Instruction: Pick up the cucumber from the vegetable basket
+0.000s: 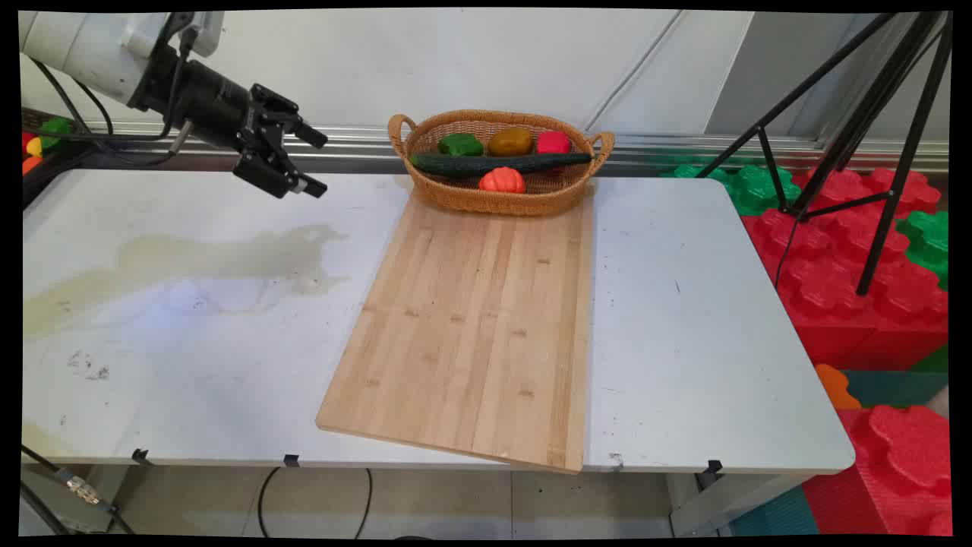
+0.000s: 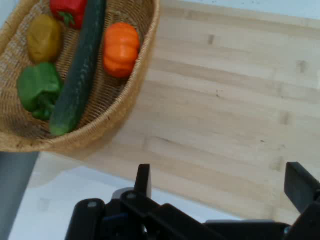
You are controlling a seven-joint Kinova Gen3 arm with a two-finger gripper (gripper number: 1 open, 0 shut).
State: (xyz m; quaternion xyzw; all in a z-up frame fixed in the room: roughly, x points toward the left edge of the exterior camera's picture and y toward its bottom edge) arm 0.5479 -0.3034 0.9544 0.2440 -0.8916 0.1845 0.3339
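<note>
- Nearest the camera lies a wooden board (image 1: 474, 327), flat on the white table (image 1: 699, 327), its near right corner at the table's front edge.
- At the board's far end stands an oval wicker basket (image 1: 497, 199) with two handles, resting partly on the board.
- Inside the basket a long dark cucumber (image 1: 501, 162) lies lengthwise, with an orange pumpkin (image 1: 501, 181) on its near side.
- Beyond the cucumber sit a green pepper (image 1: 460, 144), a yellow-brown potato (image 1: 509, 141) and a red pepper (image 1: 553, 142), left to right.
- Left of the basket, the gripper (image 1: 313, 162) hangs above the table's far left part, empty, its fingers spread apart and pointing right toward the basket, well clear of it.
- A pale yellowish stain (image 1: 220, 258) marks the table below the gripper.
- Red and green foam blocks (image 1: 858, 251) and a black tripod (image 1: 873, 144) stand off to the right.
</note>
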